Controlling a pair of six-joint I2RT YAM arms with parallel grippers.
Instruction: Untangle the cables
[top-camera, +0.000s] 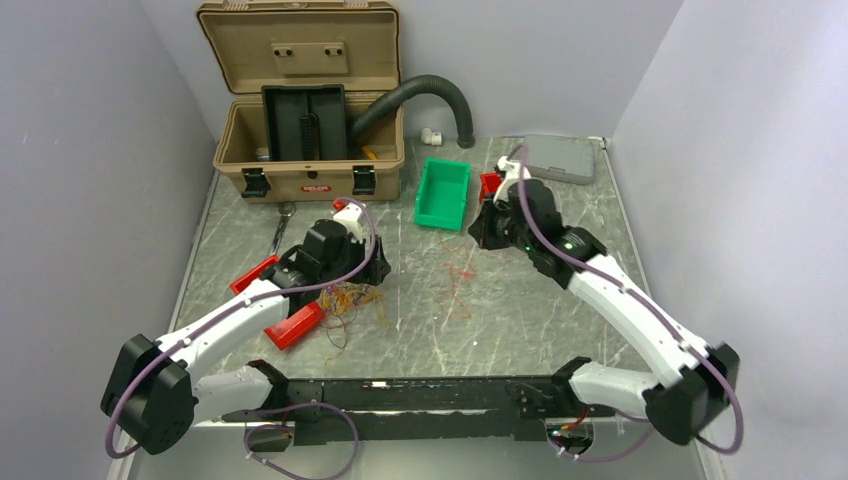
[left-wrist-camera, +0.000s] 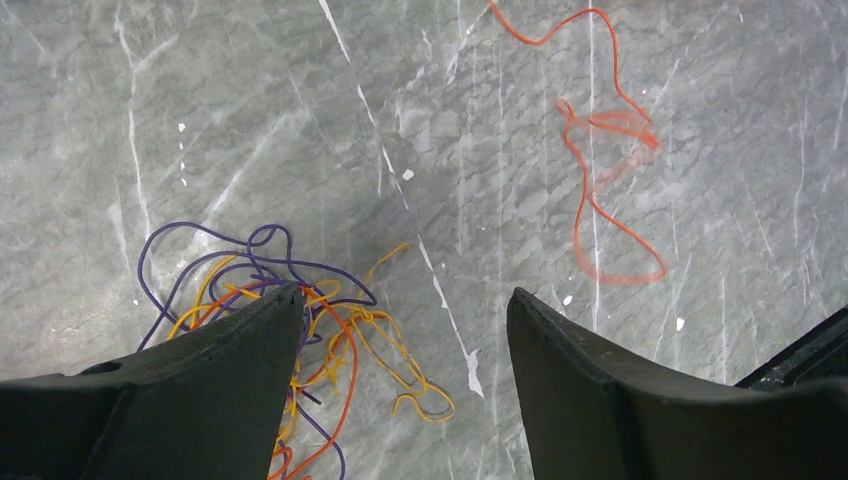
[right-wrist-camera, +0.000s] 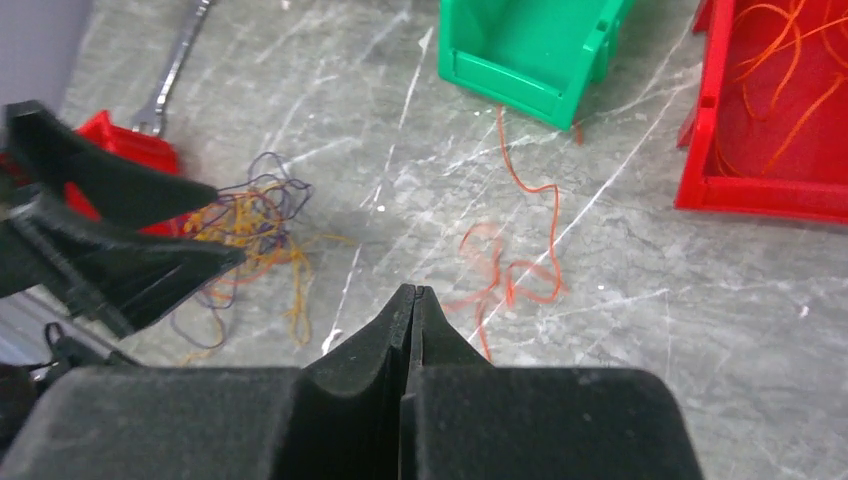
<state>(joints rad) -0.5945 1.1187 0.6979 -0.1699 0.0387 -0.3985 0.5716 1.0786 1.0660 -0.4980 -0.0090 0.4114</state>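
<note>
The cables are a tangled bundle (left-wrist-camera: 300, 330) of hair-thin purple, yellow and orange wires on the marble table, also in the top view (top-camera: 350, 298) and the right wrist view (right-wrist-camera: 250, 225). One orange wire (left-wrist-camera: 600, 170) lies loose and apart to its right, also in the top view (top-camera: 458, 275) and the right wrist view (right-wrist-camera: 510, 270). My left gripper (left-wrist-camera: 405, 295) is open and empty well above the table; its left finger covers part of the bundle. My right gripper (right-wrist-camera: 413, 290) is shut with nothing seen in it, held above the table near the loose orange wire.
A green bin (top-camera: 443, 192) and a red bin (right-wrist-camera: 770, 160) holding orange wires stand at the back. Two red bins (top-camera: 295, 325) lie by the left arm. A wrench (top-camera: 280, 228), a tan toolbox (top-camera: 308, 120), a black hose (top-camera: 430, 90) and a grey box (top-camera: 560, 157) are behind.
</note>
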